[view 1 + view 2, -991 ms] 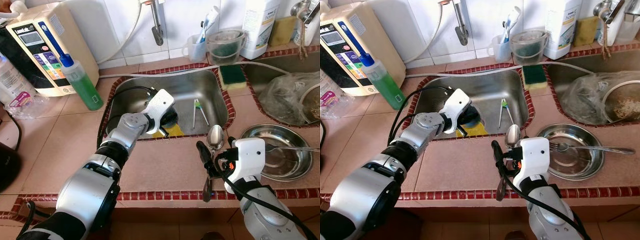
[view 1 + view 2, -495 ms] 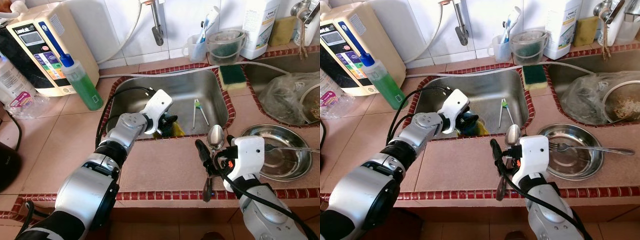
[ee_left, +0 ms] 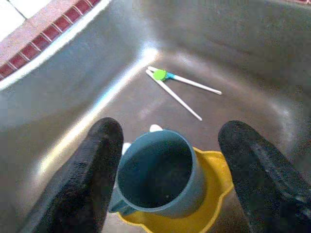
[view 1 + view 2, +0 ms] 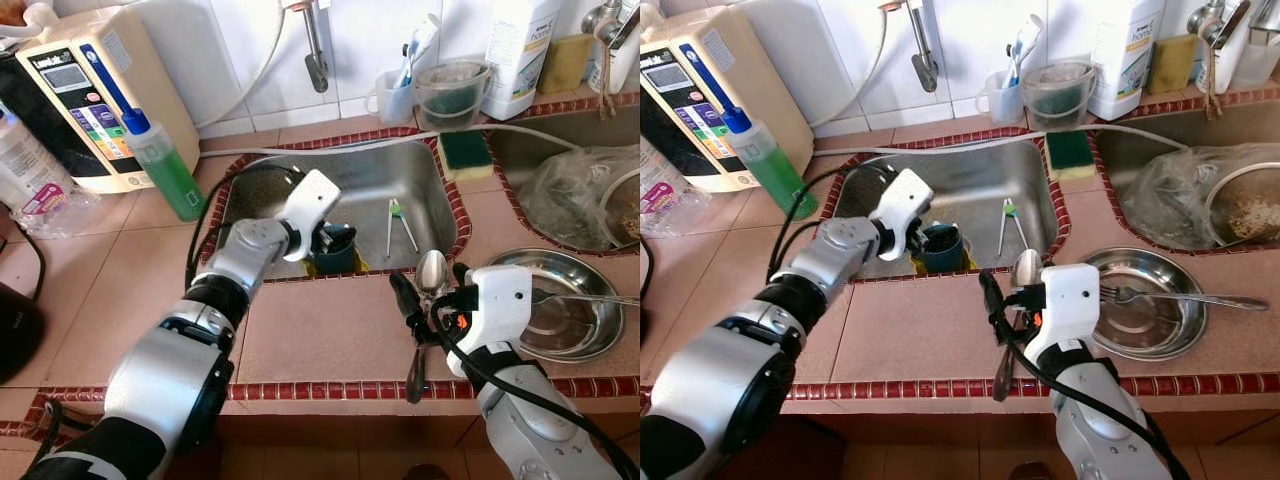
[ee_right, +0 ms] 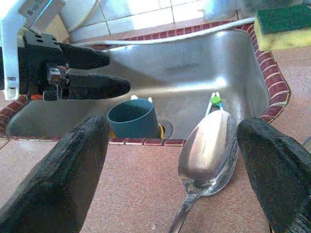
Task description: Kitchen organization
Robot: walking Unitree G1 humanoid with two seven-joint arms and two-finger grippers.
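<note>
A teal cup (image 4: pixel 335 251) stands upright on a yellow dish (image 3: pixel 216 196) at the near edge of the steel sink (image 4: pixel 375 165). My left gripper (image 4: pixel 334 238) reaches down into the sink, open, with one finger (image 3: pixel 95 174) on each side of the cup (image 3: pixel 156 172). A metal spoon (image 4: pixel 431 272) lies on the tiled counter just in front of the sink, near its right corner. My right gripper (image 4: pixel 430 290) hovers over it, open, with its fingers (image 5: pixel 63 170) spread wide either side of the spoon (image 5: pixel 209 150).
White chopsticks with a green clip (image 4: pixel 397 222) lie in the sink. A steel bowl (image 4: pixel 500 265) holding a fork sits at the right. A green soap bottle (image 4: pixel 165 170), a water machine (image 4: pixel 70 90), a sponge (image 4: pixel 463 148) and a plastic bag (image 4: pixel 575 190) ring the sink.
The teal cup, tipped under the left gripper before, now stands upright between its fingers. The left gripper has shifted slightly left. The right gripper has hardly moved.
</note>
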